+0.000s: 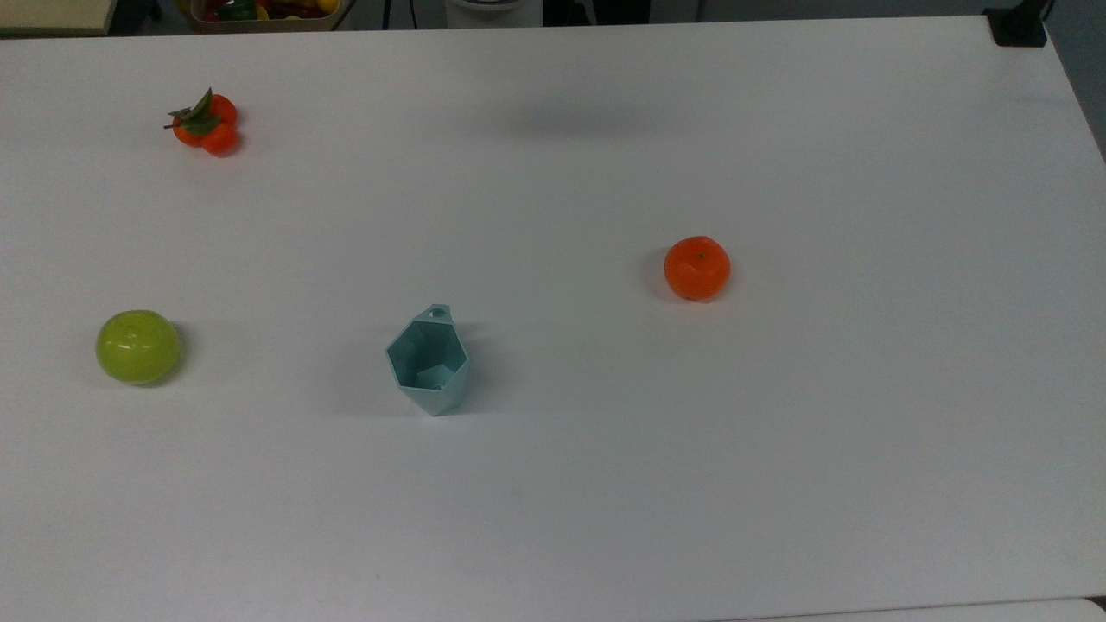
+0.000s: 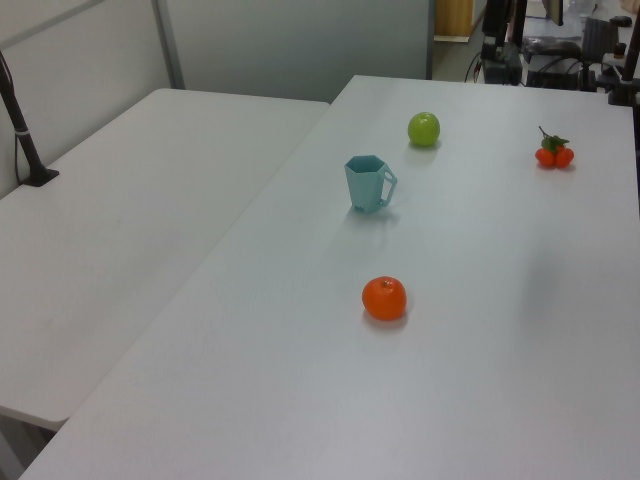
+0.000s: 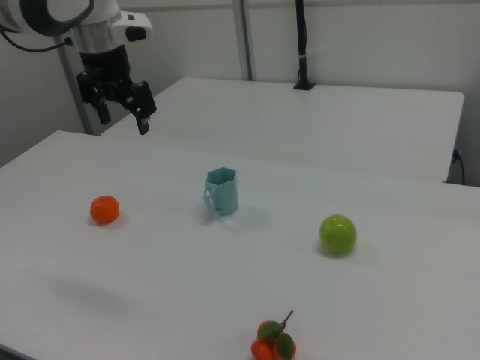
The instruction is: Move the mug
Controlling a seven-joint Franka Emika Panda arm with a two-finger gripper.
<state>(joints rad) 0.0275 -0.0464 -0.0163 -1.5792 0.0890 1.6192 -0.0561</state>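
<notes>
Mug (image 1: 429,360) upright on the table (image 1: 778,432), roughly mid-table, a bit toward the top view's left and near edge. Top view looks straight down into it, handle tab pointing at the far edge; left view (image 2: 368,183) shows the handle from the side. Orange (image 1: 696,268) off to the top view's right, green fruit (image 1: 137,346) near the left edge, small leafy tangerine bunch (image 1: 206,123) by the far left corner. Right view catches the gripper (image 3: 121,112) hanging high above the table's far left corner, fingers spread apart, nothing between them, well apart from the mug (image 3: 223,192).
</notes>
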